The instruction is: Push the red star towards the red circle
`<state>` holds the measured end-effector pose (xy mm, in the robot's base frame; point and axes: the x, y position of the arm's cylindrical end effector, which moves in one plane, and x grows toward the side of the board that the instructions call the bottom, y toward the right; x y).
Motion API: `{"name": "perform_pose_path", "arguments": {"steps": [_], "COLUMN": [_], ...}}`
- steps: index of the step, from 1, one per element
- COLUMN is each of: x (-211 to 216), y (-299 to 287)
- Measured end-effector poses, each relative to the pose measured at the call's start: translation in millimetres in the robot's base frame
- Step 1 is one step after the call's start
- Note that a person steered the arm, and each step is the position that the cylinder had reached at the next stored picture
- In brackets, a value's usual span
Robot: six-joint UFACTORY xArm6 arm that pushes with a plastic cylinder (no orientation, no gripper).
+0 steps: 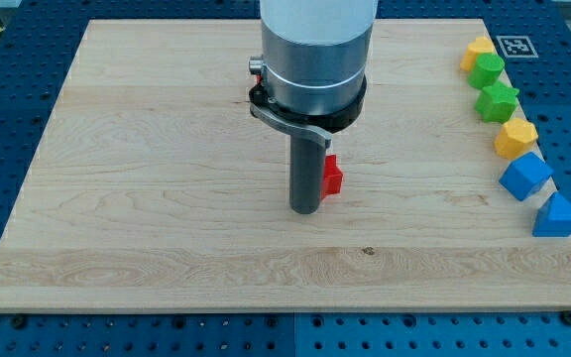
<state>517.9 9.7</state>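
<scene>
Red block (332,177) against my tip (306,210)

The wooden worktop (147,178) is lying open across the view's left, top and bottom, giving my tip (306,210) free passage there. Just beside my tip on the view's right, a red block (332,177) is sitting, partly hidden behind the rod, its shape unclear. Along the view's right edge a line of blocks is crowding the way: a yellow block (476,52), a green block (486,70), a green star (497,101), a yellow hexagon (514,138), a blue block (524,176) and a blue triangle (557,216).
</scene>
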Motion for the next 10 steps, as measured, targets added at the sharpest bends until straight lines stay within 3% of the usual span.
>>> {"name": "perform_pose_path", "arguments": {"steps": [4, 5, 7, 8, 10], "x": [-23.6, 9.6, 19.0, -23.4, -31.4], "y": [-22.4, -22.8, 63.8, 63.7, 59.5]}}
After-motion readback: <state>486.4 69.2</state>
